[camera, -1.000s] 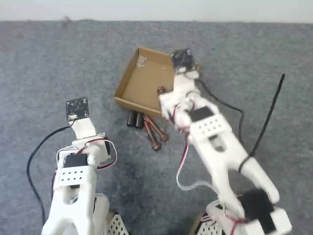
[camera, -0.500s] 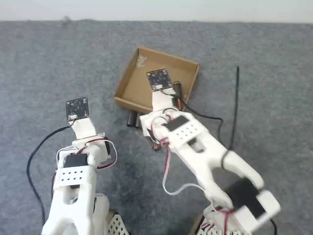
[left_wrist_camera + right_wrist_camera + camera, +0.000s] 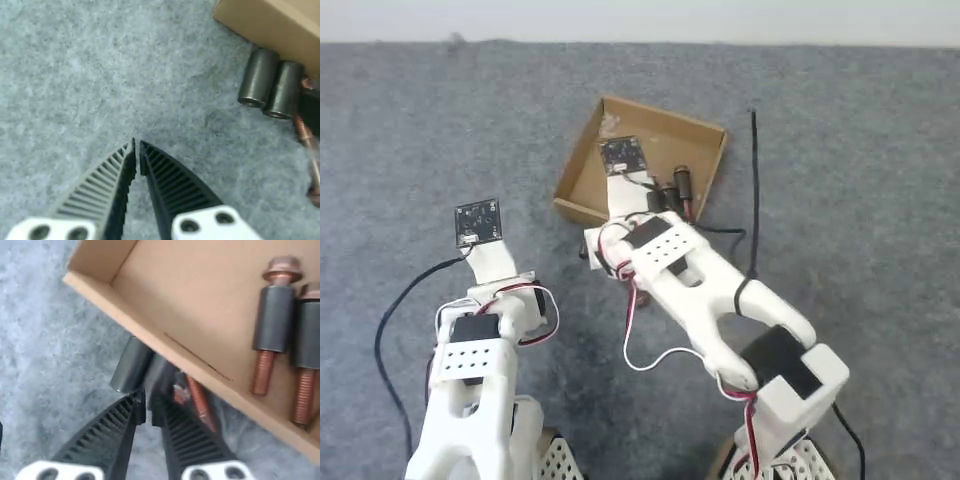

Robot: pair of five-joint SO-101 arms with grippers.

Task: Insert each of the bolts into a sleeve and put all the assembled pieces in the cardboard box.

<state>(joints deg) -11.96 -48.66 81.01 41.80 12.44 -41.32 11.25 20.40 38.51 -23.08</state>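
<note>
The cardboard box (image 3: 588, 172) lies at the table's middle back. Three bolts in dark sleeves (image 3: 274, 325) rest inside it, also seen from above as assembled pieces (image 3: 678, 188). Two empty dark sleeves (image 3: 270, 82) lie side by side against the outside of the box's front wall, with loose copper bolts (image 3: 309, 160) beside them. My right gripper (image 3: 147, 407) hangs shut and empty just over the sleeves (image 3: 131, 365) and a bolt (image 3: 199, 401). The right arm (image 3: 660, 255) covers them from above. My left gripper (image 3: 136, 148) is shut, low over bare carpet, left of the sleeves.
Grey carpet covers the whole table. A black cable (image 3: 754, 190) runs right of the box. The left arm (image 3: 480, 330) stands at the front left, and open carpet lies around it.
The right arm has swung left, from over the box's right side to its front wall above the loose sleeves. The left arm has not moved.
</note>
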